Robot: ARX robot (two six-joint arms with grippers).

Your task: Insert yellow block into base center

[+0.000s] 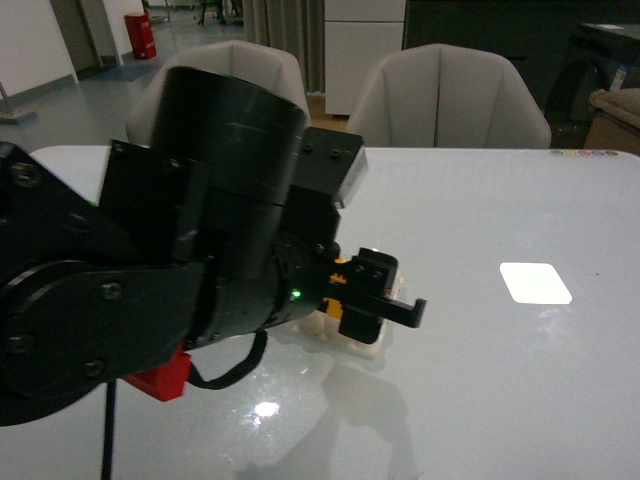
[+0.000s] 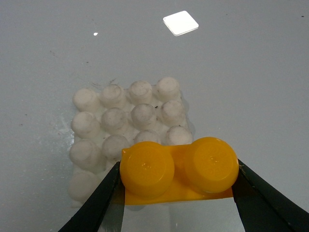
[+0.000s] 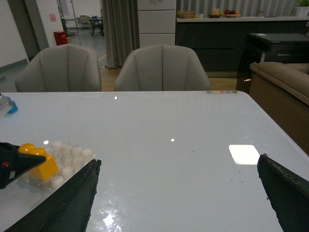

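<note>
- You're in the placing step: the yellow block (image 2: 178, 169) is in the air over the base (image 2: 114, 118), not seated yet as far as I can judge
- Left end effector (image 2: 177, 174) is closed down to the block's width; one finger on each short end, studs facing up and fully visible, so the grip looks square
- In the left wrist view the block overlaps the edge row of the base nearest the camera, not the middle studs; some of that may just be the viewing angle; the right wrist view also puts it over one side of the base rather than dead centre
- I can't tell whether the block's underside is touching any studs
- Next move, I'd guess: nudge it across until it sits over the middle studs, line its long side up with a stud row, then press straight down; coming down off-centre or twisted could jam it on the studs or shove the base along the surface (image 3: 183, 121)
- Left arm (image 1: 200, 250) reaches forward and low, filling most of the front view, wrist tipped down at the base
- Right end effector (image 3: 178, 162) is spread wide with nothing in it; it's parked well away from the base, with a flat white square (image 3: 244, 153) lying on the surface ahead of it
</note>
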